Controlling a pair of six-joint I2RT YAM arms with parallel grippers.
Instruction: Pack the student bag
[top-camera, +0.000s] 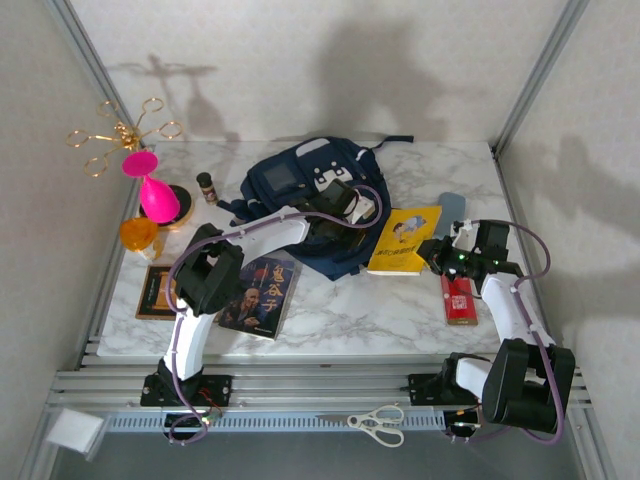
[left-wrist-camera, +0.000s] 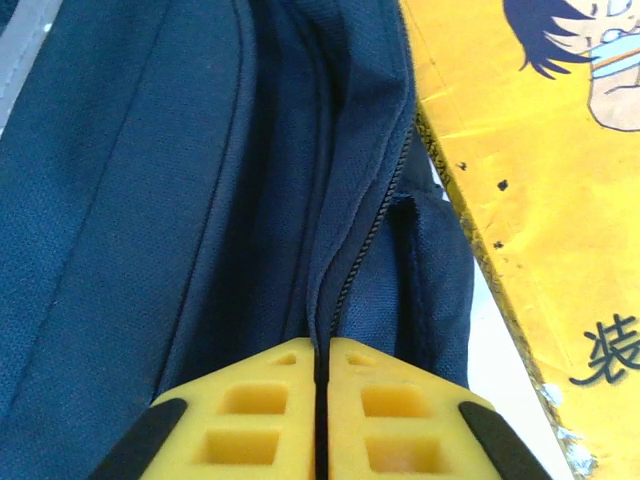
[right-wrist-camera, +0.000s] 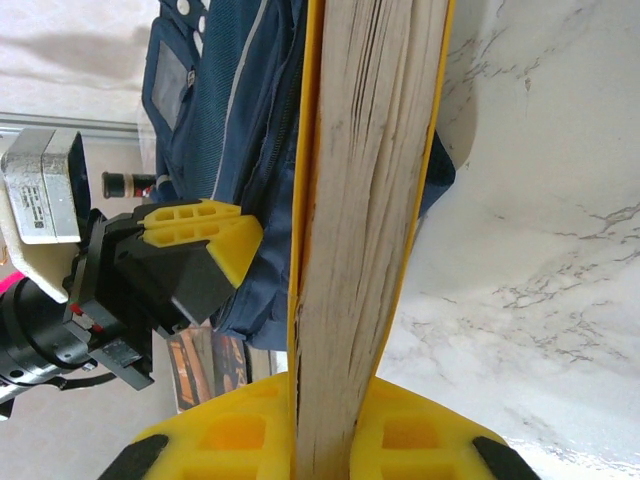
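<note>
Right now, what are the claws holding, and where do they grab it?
The right claw clamps the yellow book by its page edge. The left claw pinches the student bag by the fabric beside its zipper.

top: high over near edge, facing down, far | wrists: close-up, facing forward | shared: student bag (top-camera: 290, 180), yellow book (top-camera: 405, 240)

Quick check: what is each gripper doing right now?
Left gripper: closed, pinching the bag at its zipper edge.
Right gripper: closed on the yellow book.
</note>
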